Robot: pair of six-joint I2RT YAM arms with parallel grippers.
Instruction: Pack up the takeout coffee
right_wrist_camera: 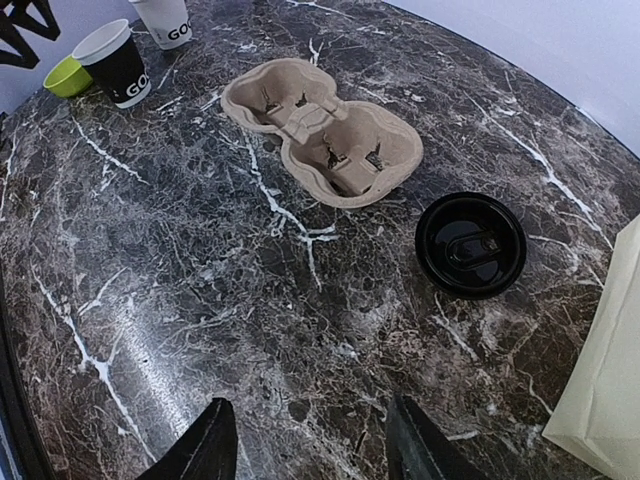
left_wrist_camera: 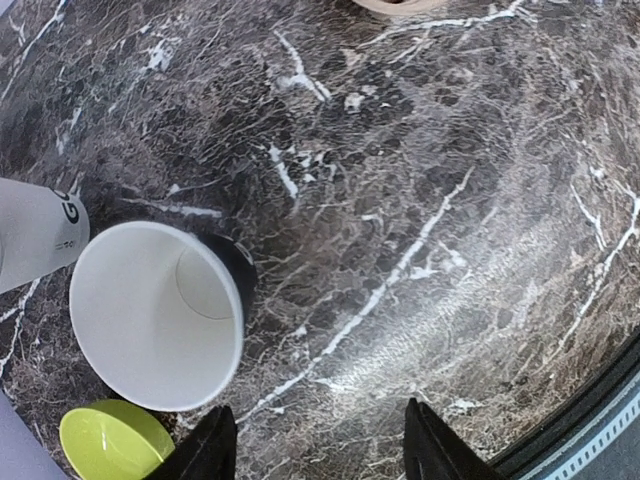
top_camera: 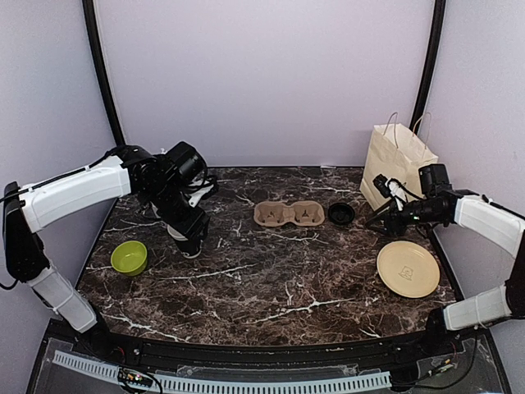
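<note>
Nearest, at about 4 o'clock on the bench [top_camera: 271, 287], lies a tan plate [top_camera: 408, 268]. At 8 o'clock sits the lime-green bowl [top_camera: 130, 257]. Just beside it, at its 3 o'clock, stands the takeout coffee cup [left_wrist_camera: 150, 320], upright on the marble, uncapped, its white inside bare. The left gripper [left_wrist_camera: 318, 420] hovers over it, fingers [left_wrist_camera: 210, 450] spread with nothing between them. In the wrist view the cup stands toward 9 o'clock of the gap, not inside it. A pale cup [left_wrist_camera: 35, 235] stands near.

Further back, toward 12 o'clock from the bench's centre, lies the two-cup carrier [top_camera: 289, 214], both wells vacant. At its 3 o'clock the black lid [right_wrist_camera: 470, 243] lies flat on the bench, close to the carrier but apart from it. The right gripper [right_wrist_camera: 311, 415] hangs above the marble, fingers apart and holding nothing. In the right wrist view the lid lies at 1 o'clock of them. Farthest, at 2 o'clock, the paper bag [top_camera: 396, 164] stands upright.

The step in hand looks like capping: cup and lid are well apart, with one arm near each. Next, the right fingers likely need to travel forward and drop low to straddle the thin lid. The left ones need to shift sideways until the cup wall sits between them, then squeeze softly, as paper crushes easily.
</note>
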